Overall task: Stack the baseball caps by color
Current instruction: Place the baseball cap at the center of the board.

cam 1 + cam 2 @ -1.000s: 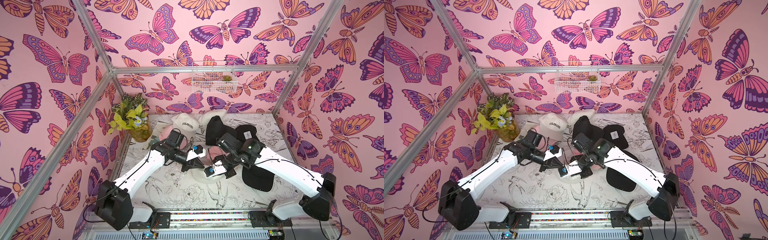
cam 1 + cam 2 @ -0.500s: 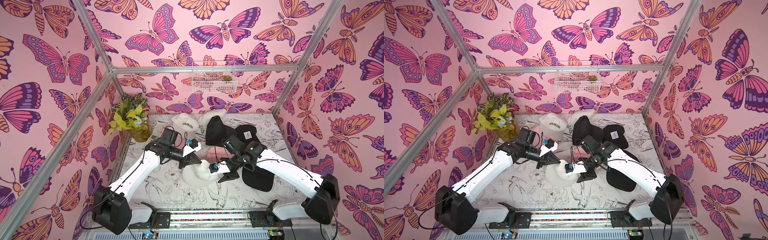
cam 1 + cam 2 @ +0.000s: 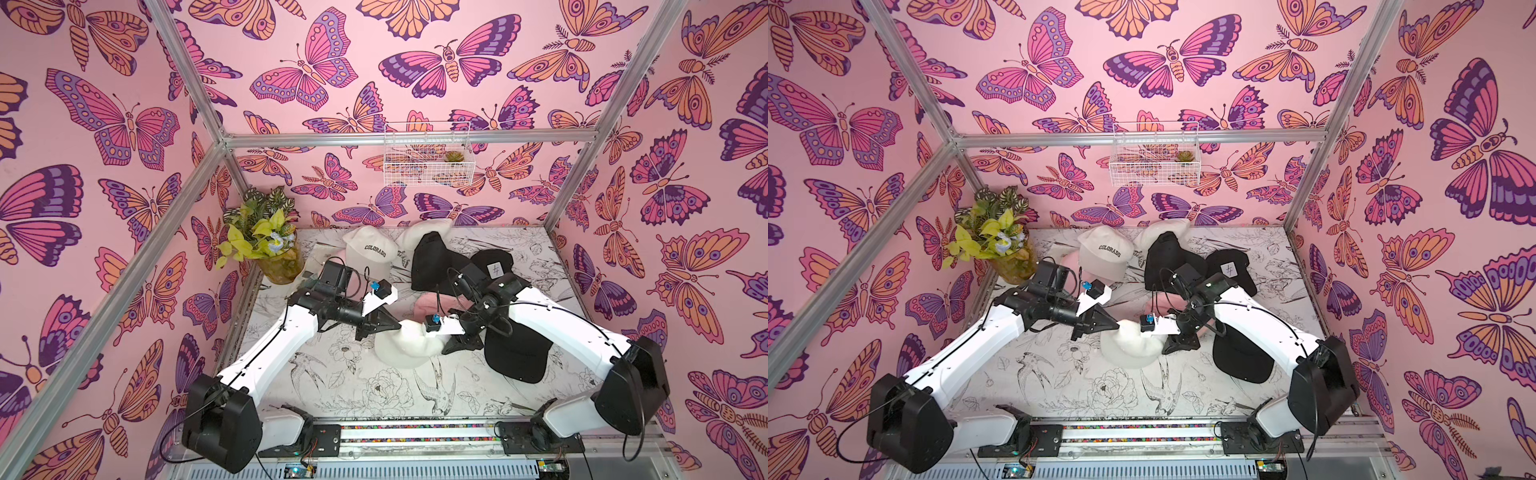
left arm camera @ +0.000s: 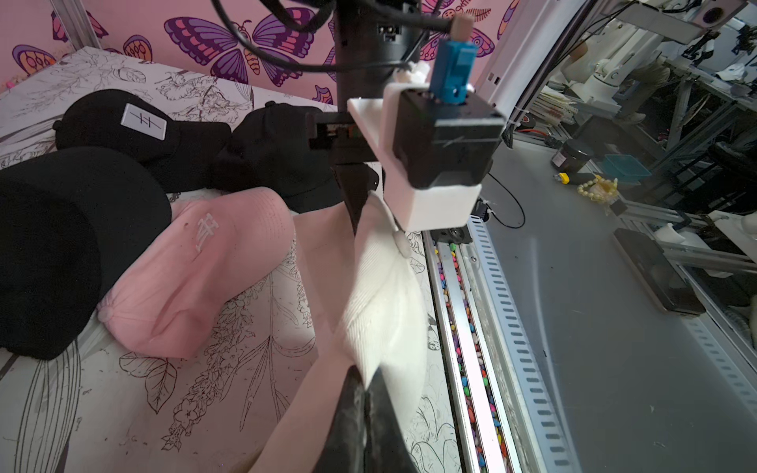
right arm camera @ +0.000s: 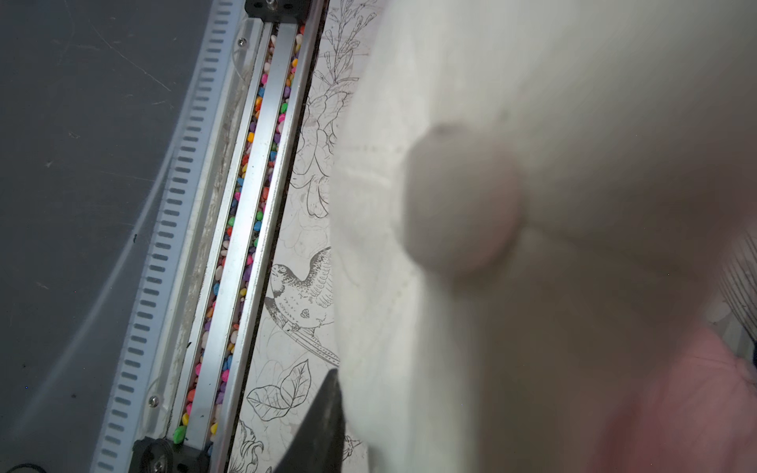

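Cream cap (image 3: pixel 409 349) pinched in closed left pincer (image 4: pixel 366 374); right pincer (image 3: pixel 451 345) against it, opening unclear.

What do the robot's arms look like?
The left arm and right arm are white with chunky black joints and thin black cables. The left gripper and right gripper are black and pointed, each beside a white block with a blue clip.

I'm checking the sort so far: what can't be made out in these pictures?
Right tool: open or shut unclear; the blurred cream-white fabric cap fills about half of the right wrist view.
Pink fabric caps: number unclear; the white arms cover them in both top views.
Rear cream-white cap: partly hidden behind a black fabric cap in both top views.
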Action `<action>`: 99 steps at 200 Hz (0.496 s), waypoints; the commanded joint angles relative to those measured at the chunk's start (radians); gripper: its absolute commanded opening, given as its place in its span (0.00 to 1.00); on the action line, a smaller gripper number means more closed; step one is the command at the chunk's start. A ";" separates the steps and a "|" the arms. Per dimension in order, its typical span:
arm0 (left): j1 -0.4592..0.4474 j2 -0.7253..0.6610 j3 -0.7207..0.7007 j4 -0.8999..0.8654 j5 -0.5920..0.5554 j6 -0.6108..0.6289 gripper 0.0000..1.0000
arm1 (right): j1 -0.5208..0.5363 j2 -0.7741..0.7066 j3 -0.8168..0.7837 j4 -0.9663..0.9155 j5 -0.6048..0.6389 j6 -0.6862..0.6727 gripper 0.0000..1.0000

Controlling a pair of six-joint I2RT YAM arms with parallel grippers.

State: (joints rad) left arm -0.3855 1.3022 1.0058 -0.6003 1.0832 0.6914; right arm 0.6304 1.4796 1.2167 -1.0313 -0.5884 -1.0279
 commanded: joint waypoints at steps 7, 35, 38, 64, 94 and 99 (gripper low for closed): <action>0.005 -0.011 -0.039 0.084 -0.048 -0.082 0.00 | -0.007 0.027 0.057 -0.062 -0.038 -0.020 0.12; 0.006 -0.014 -0.118 0.278 -0.145 -0.298 0.00 | -0.005 0.121 0.107 -0.080 -0.159 -0.005 0.07; 0.007 -0.016 -0.129 0.300 -0.153 -0.320 0.00 | -0.005 0.134 0.113 -0.077 -0.167 0.001 0.07; 0.008 -0.019 -0.231 0.463 -0.284 -0.503 0.00 | 0.007 0.241 0.173 -0.058 -0.176 0.063 0.09; 0.032 0.001 -0.249 0.481 -0.382 -0.651 0.00 | 0.021 0.359 0.280 -0.087 -0.176 0.147 0.15; 0.039 0.018 -0.250 0.479 -0.381 -0.672 0.00 | 0.021 0.379 0.296 -0.098 -0.172 0.159 0.17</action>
State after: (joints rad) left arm -0.3725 1.2980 0.7658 -0.2104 0.7868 0.2035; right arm 0.6395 1.7969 1.4288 -1.0859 -0.7235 -0.9646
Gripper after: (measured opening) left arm 0.046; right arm 0.143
